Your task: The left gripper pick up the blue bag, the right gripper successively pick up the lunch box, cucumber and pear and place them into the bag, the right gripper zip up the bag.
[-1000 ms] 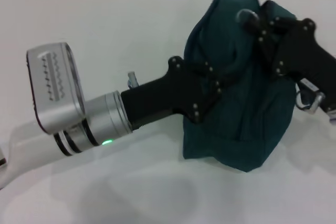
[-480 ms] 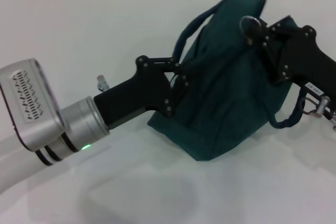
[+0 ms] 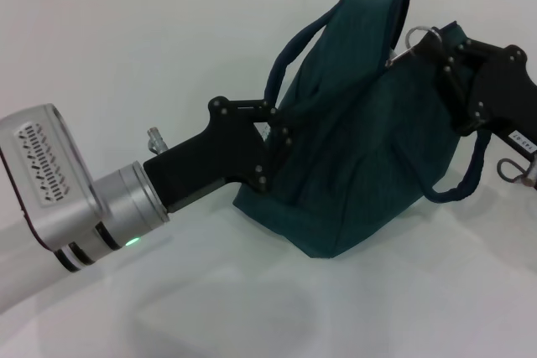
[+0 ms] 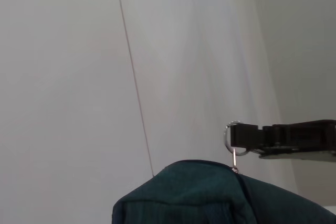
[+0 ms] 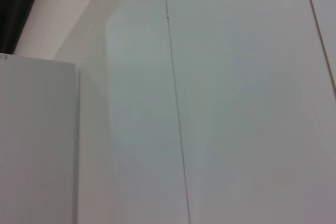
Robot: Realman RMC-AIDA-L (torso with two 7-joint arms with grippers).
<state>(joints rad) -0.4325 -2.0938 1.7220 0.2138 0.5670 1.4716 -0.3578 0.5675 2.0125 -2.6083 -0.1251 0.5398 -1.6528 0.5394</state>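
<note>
Bag (image 3: 369, 165): teal-blue fabric, standing on the white table (image 3: 151, 56), top seam drawn together, one handle looped up, the other hanging at its right side. Lunch box, cucumber and pear not in sight, presumably inside.
Left gripper (image 3: 281, 127): at the bag's left flank, fingers pinched on fabric near the handle base.
Right gripper (image 3: 419, 46): at the bag's top right, fingers clamped on the zip's ring pull (image 4: 232, 139).
Step judged in hand: zipping, nearly done. Next: finish the pull, release the ring.
</note>
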